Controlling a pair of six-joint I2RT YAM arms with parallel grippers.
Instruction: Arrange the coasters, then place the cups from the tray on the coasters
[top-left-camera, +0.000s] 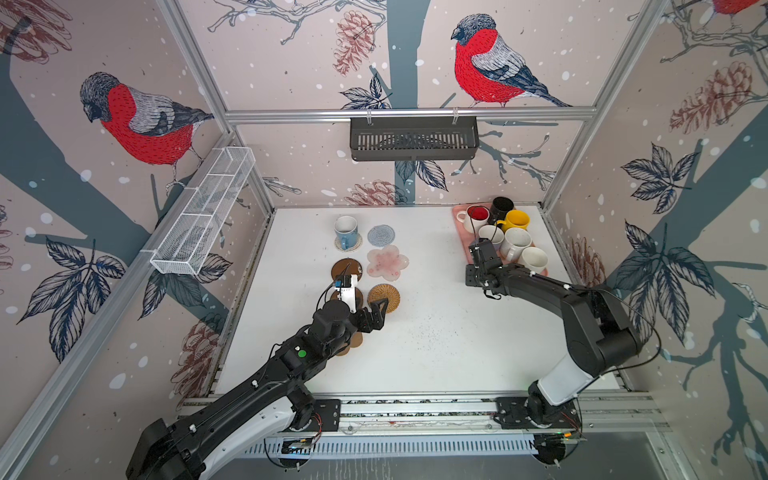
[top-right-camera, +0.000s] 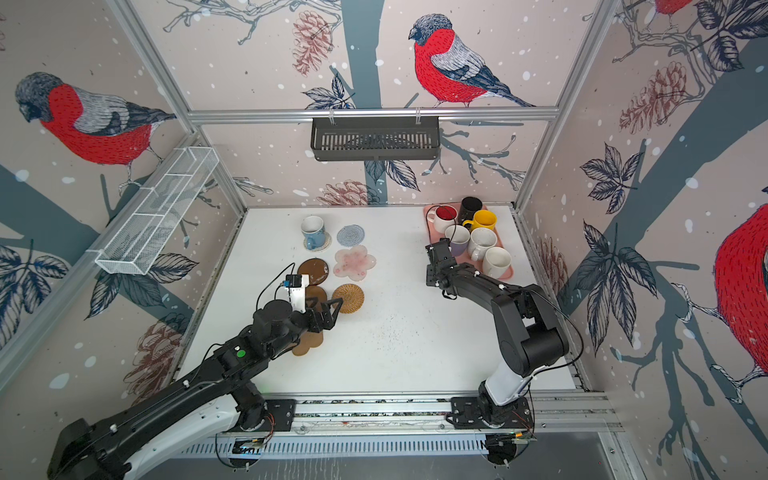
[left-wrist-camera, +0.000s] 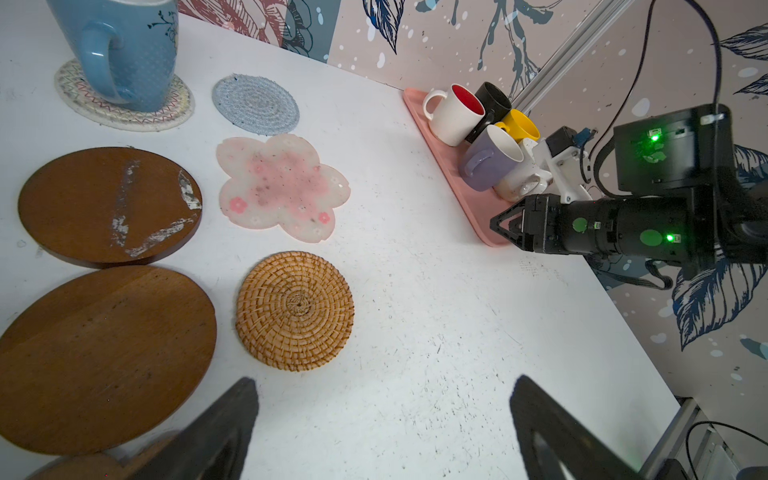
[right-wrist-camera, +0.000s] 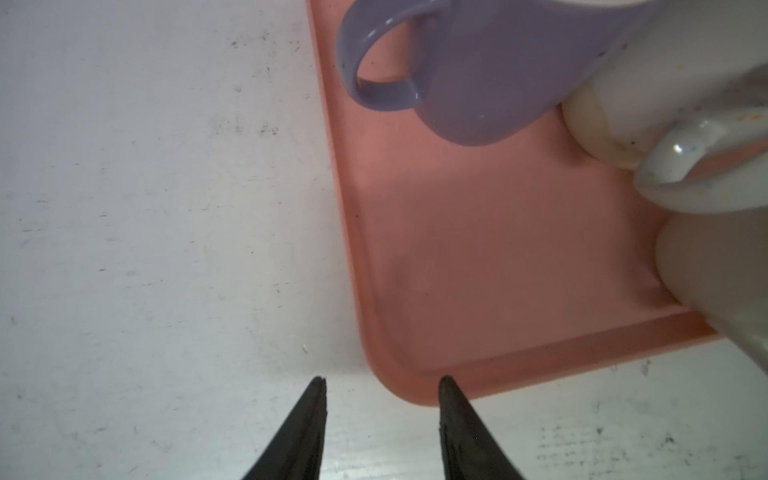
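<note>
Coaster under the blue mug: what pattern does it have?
Cream woven coaster with coloured zigzag stitching, red and green; clearest in the left wrist view.

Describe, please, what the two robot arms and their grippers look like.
Both arms are black jointed links with a white shell near the base. The left arm carries a round green sticker; thin black cables loop beside the right arm. The left gripper and right gripper have tapering black fingers.

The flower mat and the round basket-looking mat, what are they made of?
The flower mat looks like soft see-through plastic or silicone: milky and smooth, with tiny pink flowers showing inside. The round mat looks like woven rattan or a similar plant fibre: tan strands coiled in a spiral, matte and bumpy.
</note>
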